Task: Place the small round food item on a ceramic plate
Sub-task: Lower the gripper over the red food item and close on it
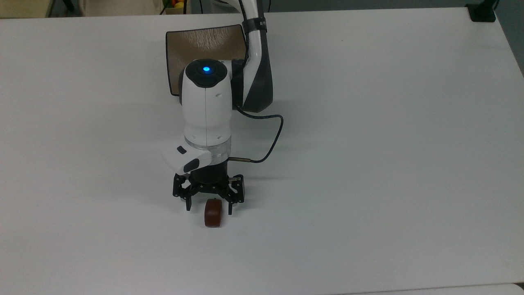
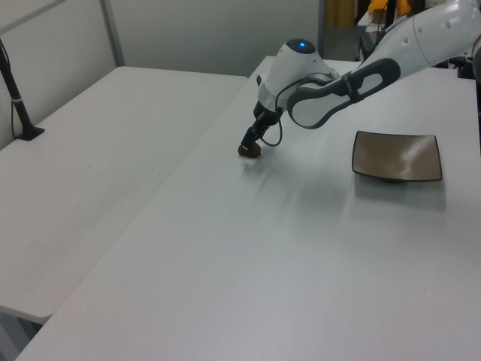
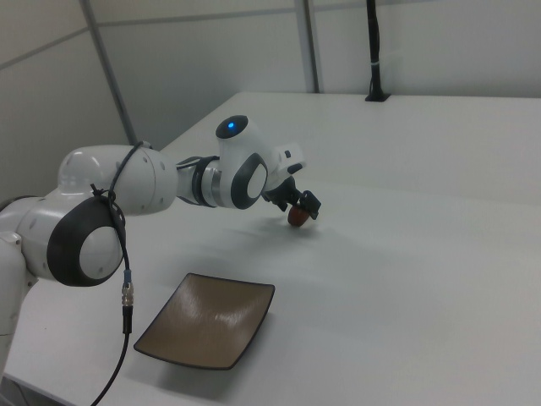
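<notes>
The small round food item [image 1: 213, 216], dark reddish-brown and glossy, lies on the white table [image 1: 368, 164] toward the near edge in the top view. My gripper [image 1: 209, 209] is open and low over it, one black finger on each side of the item's upper end, without closing on it. In the left view the gripper [image 2: 251, 142] sits right on top of the item [image 2: 249, 151]. In the right view the gripper [image 3: 303, 206] also sits on the item [image 3: 297, 218]. The ceramic plate [image 1: 200, 43], square and tan-brown, lies behind the arm, partly covered by it, with nothing on it [image 2: 396, 156] [image 3: 207, 320].
A black clamp base [image 1: 482, 12] sits at the table's far right corner in the top view. A second white table [image 2: 90, 150] with a black post [image 2: 16, 98] adjoins on the left view's left. A cable [image 1: 272, 139] loops off the wrist.
</notes>
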`<state>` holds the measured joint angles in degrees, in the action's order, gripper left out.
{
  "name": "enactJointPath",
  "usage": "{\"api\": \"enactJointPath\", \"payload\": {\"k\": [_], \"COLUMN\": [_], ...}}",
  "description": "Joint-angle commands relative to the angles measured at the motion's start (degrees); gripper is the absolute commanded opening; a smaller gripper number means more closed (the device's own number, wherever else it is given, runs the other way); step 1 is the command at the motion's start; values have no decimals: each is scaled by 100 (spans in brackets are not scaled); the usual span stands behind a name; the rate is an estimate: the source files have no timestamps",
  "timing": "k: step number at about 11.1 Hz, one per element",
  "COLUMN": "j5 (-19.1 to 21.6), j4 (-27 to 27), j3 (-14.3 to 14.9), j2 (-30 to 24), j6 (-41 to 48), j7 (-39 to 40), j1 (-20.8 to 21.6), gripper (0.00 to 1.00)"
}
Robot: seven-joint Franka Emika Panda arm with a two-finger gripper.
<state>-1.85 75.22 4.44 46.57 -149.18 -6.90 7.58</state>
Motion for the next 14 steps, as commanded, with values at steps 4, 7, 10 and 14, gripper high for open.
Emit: {"api": "enactJointPath", "payload": {"k": [4, 7, 10, 14], "j5": [-290, -334, -343, -343], "j4": [-8, 27, 62, 368], "j3": [-57, -84, -84, -93], "j2": [63, 54, 28, -409], "j6": [-120, -120, -120, -93], "j7": [-22, -30, -22, -13], "j1": [7, 7, -11, -37], "gripper": [64, 30, 15, 15]}}
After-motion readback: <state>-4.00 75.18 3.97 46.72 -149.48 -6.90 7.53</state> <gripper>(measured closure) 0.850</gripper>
